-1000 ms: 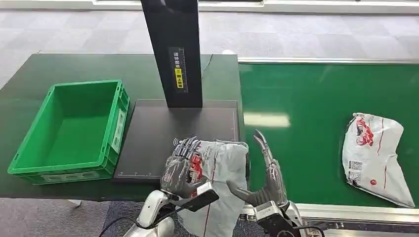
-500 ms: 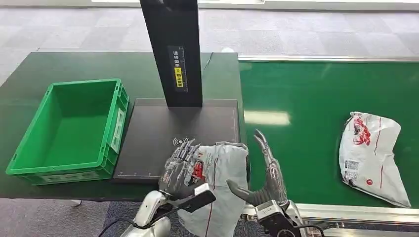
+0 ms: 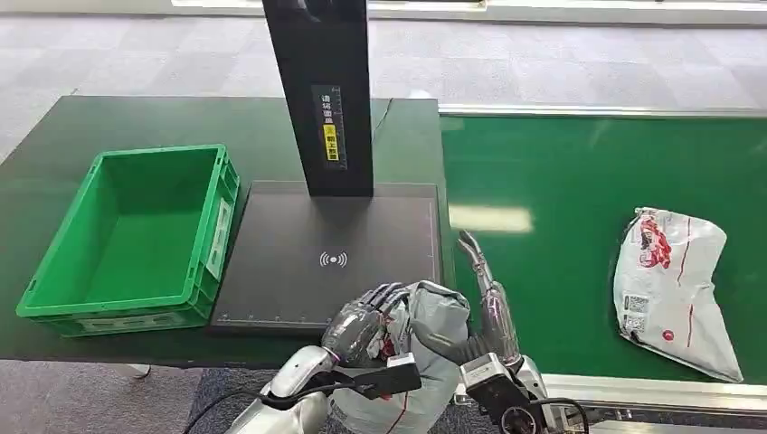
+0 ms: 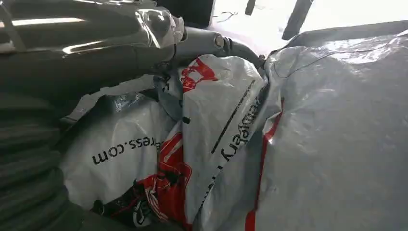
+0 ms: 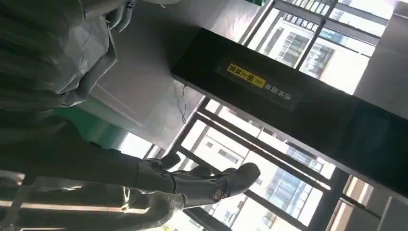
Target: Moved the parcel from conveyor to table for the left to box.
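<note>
— Where do we see the parcel (image 3: 425, 348)?
— At the table's (image 3: 108, 117) near edge, by the black pad (image 3: 298, 262); our left hand (image 3: 362, 324) grips it, fingers curled over its top.
— And the right hand (image 3: 484, 307)?
— Fingers straight and spread against the parcel's side; whether it grips, we cannot tell. The left wrist view adds red print on crumpled grey plastic.
— Beyond that?
— A green bin (image 3: 136, 240) sits left; another bag (image 3: 669, 289) lies on the conveyor (image 3: 561, 181).
</note>
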